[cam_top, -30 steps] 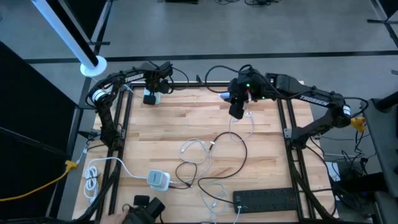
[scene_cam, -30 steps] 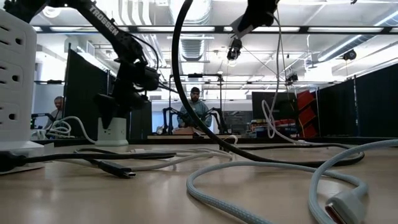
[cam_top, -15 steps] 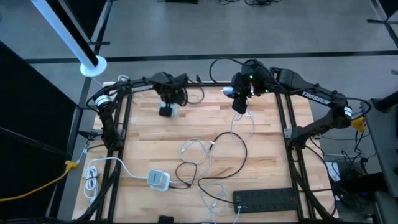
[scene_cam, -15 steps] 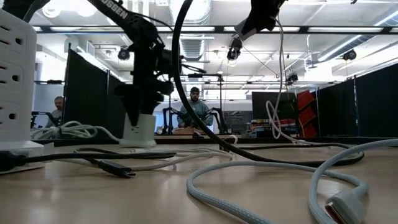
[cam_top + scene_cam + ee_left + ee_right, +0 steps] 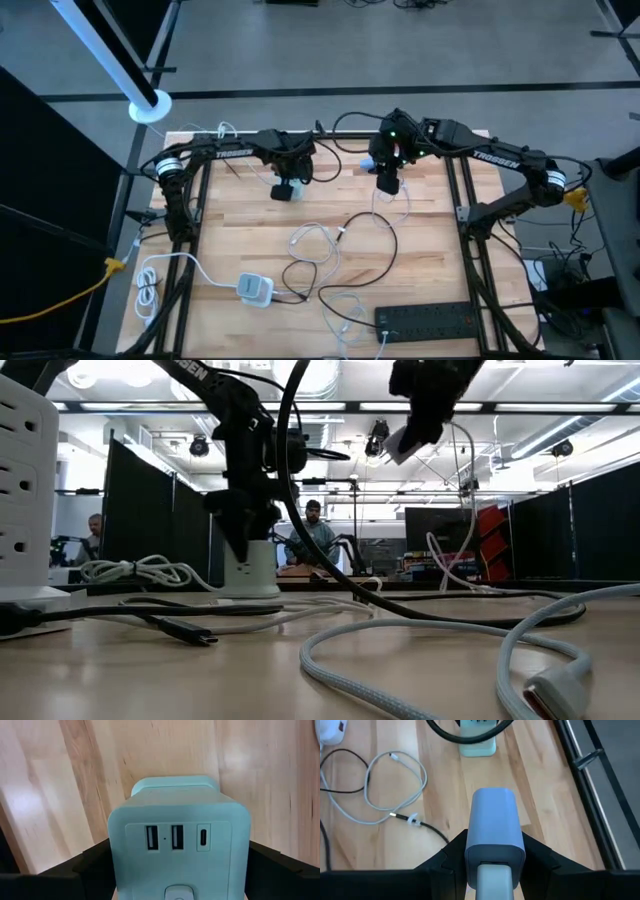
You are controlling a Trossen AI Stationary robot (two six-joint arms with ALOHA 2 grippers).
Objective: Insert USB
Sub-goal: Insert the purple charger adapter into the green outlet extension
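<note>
Near the tabletop's far edge, our left gripper [image 5: 285,187] clamps the pale green charger block [image 5: 177,837]; our right gripper [image 5: 388,180] pinches the USB plug [image 5: 494,827] just beside. Slight misalignment could jam the plug against the ports.

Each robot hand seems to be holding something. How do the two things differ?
The left hand grips a pale green charger block, boxy and wide, showing two flat ports and one small oval port. The right hand grips a plug, pale blue, narrower and rounded, with a cable trailing from it. The block sits low by the table; the plug is held high above it. Both are small pale plastic parts clamped between dark fingers.
</note>
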